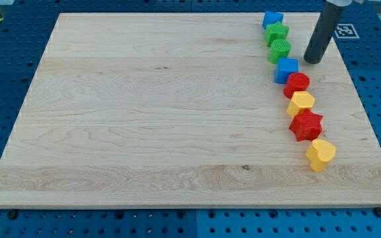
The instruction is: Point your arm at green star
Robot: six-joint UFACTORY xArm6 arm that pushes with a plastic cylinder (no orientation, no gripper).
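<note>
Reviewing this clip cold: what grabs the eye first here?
A crooked column of eight coloured blocks runs down the wooden board's right side, from a blue block at the top to a yellow heart at the bottom. My tip rests just right of the column, below the green star.

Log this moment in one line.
tip right of green cylinder | green star up-left, untouched | blocks in column

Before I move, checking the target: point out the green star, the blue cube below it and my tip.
green star (277, 32), camera view, top face
blue cube (286, 69), camera view, top face
my tip (311, 61), camera view, rod's lower end
</note>
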